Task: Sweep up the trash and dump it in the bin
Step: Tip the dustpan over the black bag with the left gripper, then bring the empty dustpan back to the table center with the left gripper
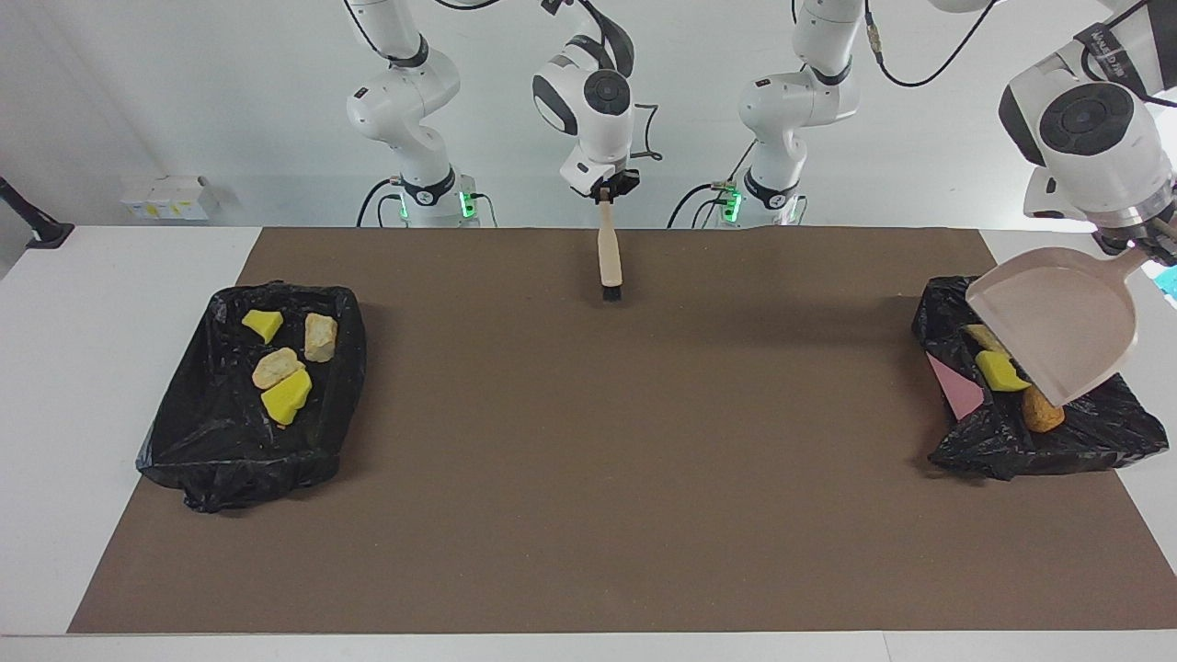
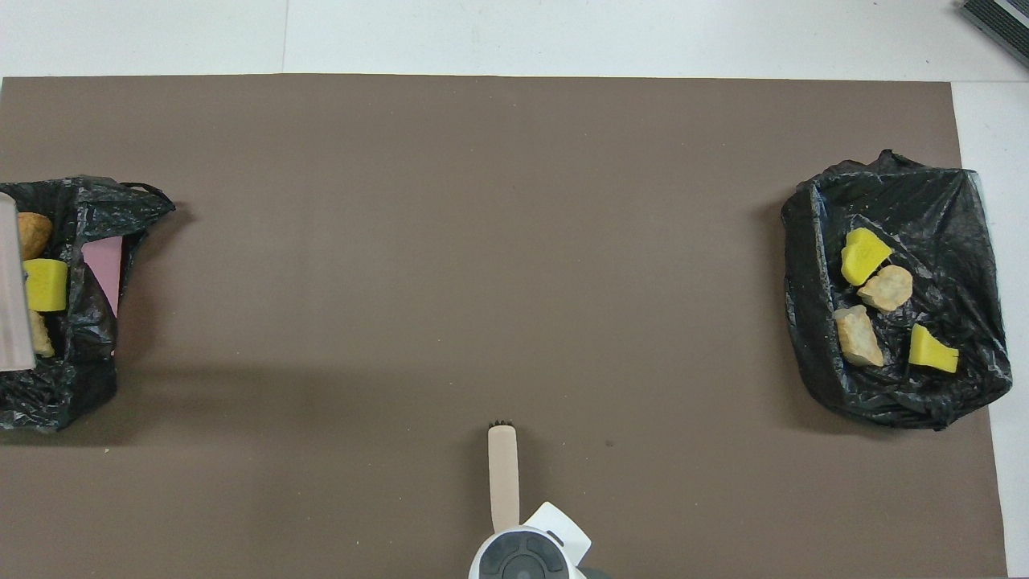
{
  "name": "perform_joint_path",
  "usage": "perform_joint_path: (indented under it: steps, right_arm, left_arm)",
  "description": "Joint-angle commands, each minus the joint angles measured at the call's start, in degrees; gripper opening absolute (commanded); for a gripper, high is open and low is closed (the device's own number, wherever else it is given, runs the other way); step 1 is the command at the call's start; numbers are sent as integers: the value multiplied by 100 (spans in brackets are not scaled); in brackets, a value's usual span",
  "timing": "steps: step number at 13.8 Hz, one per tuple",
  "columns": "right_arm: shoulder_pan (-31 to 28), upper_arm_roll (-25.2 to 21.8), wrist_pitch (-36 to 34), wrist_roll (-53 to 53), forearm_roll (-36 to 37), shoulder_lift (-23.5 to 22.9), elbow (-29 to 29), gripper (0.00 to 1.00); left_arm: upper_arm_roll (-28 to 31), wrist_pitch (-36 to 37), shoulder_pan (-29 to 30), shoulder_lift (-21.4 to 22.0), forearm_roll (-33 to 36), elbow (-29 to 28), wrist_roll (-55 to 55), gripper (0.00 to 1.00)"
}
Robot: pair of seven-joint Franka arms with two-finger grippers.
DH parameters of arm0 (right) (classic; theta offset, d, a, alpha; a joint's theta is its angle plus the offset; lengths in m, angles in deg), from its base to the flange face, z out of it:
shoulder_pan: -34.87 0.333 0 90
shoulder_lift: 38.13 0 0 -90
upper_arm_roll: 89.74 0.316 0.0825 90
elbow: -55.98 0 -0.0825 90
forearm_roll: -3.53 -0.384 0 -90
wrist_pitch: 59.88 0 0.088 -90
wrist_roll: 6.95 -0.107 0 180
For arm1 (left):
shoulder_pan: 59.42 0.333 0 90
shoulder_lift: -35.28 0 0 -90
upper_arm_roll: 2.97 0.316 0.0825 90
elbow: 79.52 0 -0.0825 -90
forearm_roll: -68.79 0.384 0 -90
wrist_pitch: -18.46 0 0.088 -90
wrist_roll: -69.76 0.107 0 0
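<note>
A plain white wall [image 1: 184,92] rises above the white table [image 1: 110,276]. A brown mat [image 1: 588,441] covers most of the table. A small white box [image 1: 165,197] sits against the wall, beside the table.

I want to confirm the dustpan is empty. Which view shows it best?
The facing view: the dustpan hangs tilted over the bin bag at the left arm's end, its bare inside showing whole. The overhead view catches only a pale sliver of it at its edge.

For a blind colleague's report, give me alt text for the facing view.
The left gripper holds an emptied dustpan over a black bin bag containing trash; the right gripper holds a brush bristles down. A second bag holds four pieces.
</note>
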Motion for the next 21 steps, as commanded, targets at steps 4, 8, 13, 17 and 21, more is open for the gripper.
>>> perform_joint_path:
  steps: [4, 8, 13, 17, 21]
  right_arm:
    - [191, 0, 358, 53, -171, -138, -240, 0]
    - [191, 0, 421, 81, -188, -182, -250, 15]
    - [94, -9, 351, 72, -188, -217, -31, 46]
    - [-309, -53, -51, 90, -153, 28, 286, 61]
    - [-1546, -70, -694, 650, 179, 442, 628, 67]
  left_arm:
    - [58, 333, -570, 235, -1630, -216, -1689, 0]
    - [49, 263, -921, 358, -2634, -550, -2497, 0]
    - [49, -157, -1633, 270, -3460, -822, -4562, 0]
    - [58, -589, -2143, 192, -4057, -910, -5978, 0]
    - [58, -1449, -2828, -457, -4453, -910, -7682, 0]
